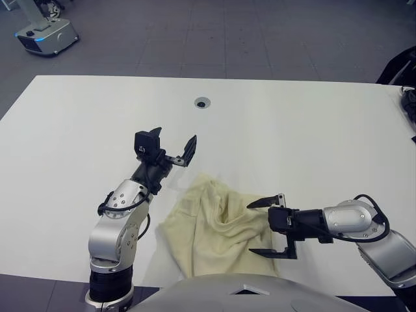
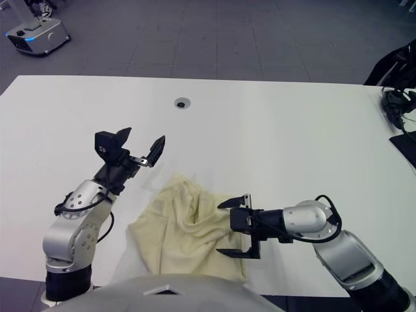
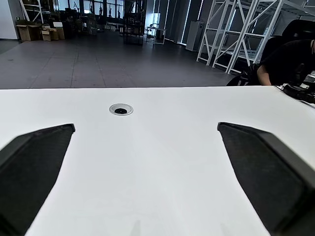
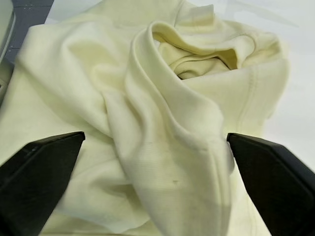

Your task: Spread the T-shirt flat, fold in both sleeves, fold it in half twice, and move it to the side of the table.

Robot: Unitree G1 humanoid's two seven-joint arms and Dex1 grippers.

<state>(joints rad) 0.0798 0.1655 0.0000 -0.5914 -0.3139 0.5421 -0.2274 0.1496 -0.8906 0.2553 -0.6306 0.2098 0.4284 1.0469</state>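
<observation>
A pale yellow T-shirt (image 1: 211, 224) lies crumpled in a heap on the white table (image 1: 292, 130), near its front edge. My right gripper (image 1: 261, 227) stands open at the shirt's right side, its fingers spread wide just over the cloth. In the right wrist view the bunched folds of the T-shirt (image 4: 162, 123) sit between the two dark fingers (image 4: 39, 167). My left gripper (image 1: 174, 144) is open and raised above the bare table, just beyond the shirt's far left corner, holding nothing. Its fingers (image 3: 34, 167) frame bare tabletop in the left wrist view.
A round cable grommet (image 1: 203, 102) is set in the table farther back. Dark objects (image 1: 409, 104) lie at the table's far right edge. A wheeled robot base (image 1: 45, 36) stands on the floor beyond the far left corner.
</observation>
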